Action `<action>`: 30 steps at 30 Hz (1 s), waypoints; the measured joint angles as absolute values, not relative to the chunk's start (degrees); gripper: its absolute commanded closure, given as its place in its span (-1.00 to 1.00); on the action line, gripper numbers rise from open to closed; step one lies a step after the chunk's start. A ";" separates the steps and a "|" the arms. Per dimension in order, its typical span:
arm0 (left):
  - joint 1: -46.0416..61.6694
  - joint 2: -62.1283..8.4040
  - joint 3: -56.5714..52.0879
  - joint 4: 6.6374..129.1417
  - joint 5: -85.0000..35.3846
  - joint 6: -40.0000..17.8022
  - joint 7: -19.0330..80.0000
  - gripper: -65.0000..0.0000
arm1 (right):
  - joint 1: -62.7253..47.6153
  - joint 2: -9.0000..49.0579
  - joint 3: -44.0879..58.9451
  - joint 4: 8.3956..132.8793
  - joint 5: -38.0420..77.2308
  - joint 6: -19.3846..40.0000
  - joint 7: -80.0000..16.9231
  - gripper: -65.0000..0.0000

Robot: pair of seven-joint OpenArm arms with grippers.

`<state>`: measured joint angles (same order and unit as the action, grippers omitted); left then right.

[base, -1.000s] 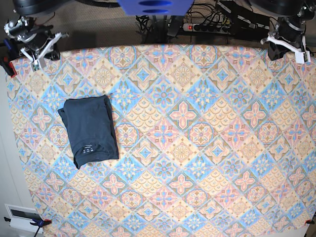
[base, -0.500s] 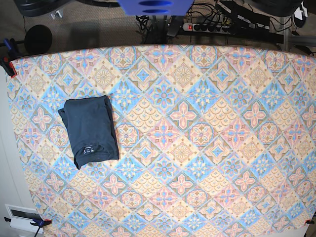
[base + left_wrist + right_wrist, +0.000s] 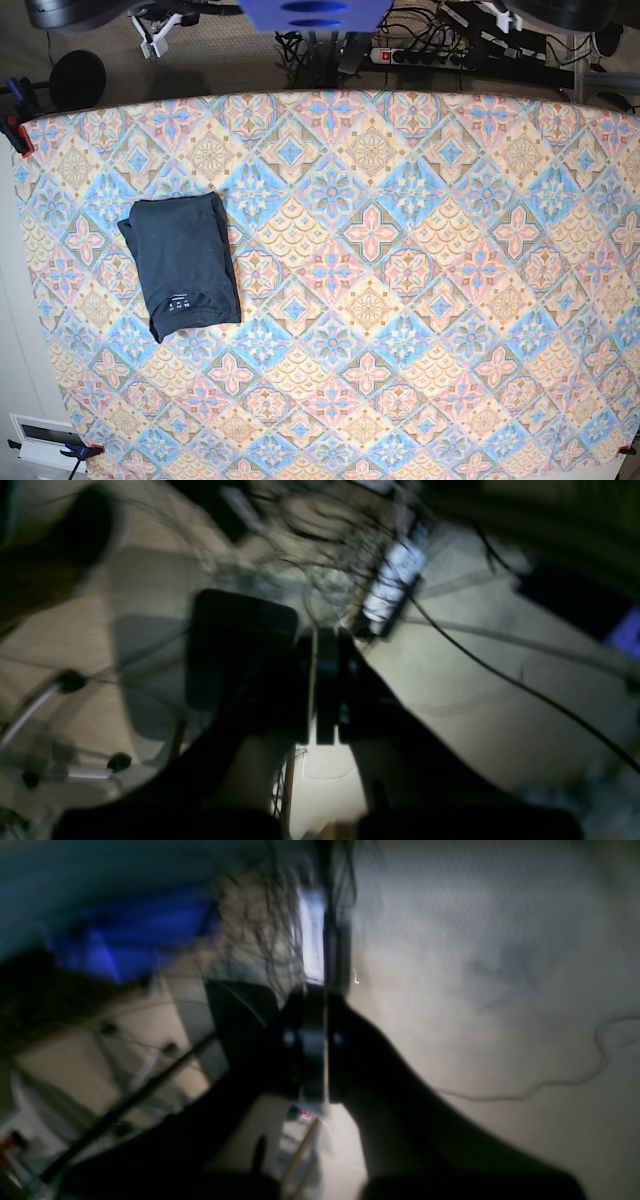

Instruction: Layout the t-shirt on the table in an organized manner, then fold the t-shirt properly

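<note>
Both tools, pinched empty, have withdrawn; folded navy t-shirt (image 3: 182, 265) lies rectangular, label showing.

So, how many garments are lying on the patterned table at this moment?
1. A folded dark navy-blue cotton t-shirt lies on the left part of the table with the floral diamond-tile cloth in the base view. Nothing else rests there, and no other garment shows.

A robotics lab is showing here: a power strip (image 3: 420, 55) and tangled cables (image 3: 300, 45) are lying on the carpeted floor beyond the clamped, cloth-covered table (image 3: 400, 250).
</note>
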<state>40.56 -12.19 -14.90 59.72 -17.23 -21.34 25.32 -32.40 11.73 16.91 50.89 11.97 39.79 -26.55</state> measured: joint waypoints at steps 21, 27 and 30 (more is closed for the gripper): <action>16.16 -7.51 10.41 17.78 -10.09 -13.52 -3.29 1.00 | -17.19 11.29 9.63 16.03 10.76 28.51 -1.45 0.97; 14.04 -3.46 10.41 17.74 -10.13 -11.62 -3.42 1.00 | -15.86 10.33 6.74 16.12 11.31 16.75 -0.10 0.97; 13.50 -2.57 10.39 17.89 -10.28 -11.73 -3.86 1.00 | -16.36 6.35 6.74 15.84 11.11 16.84 -0.86 0.97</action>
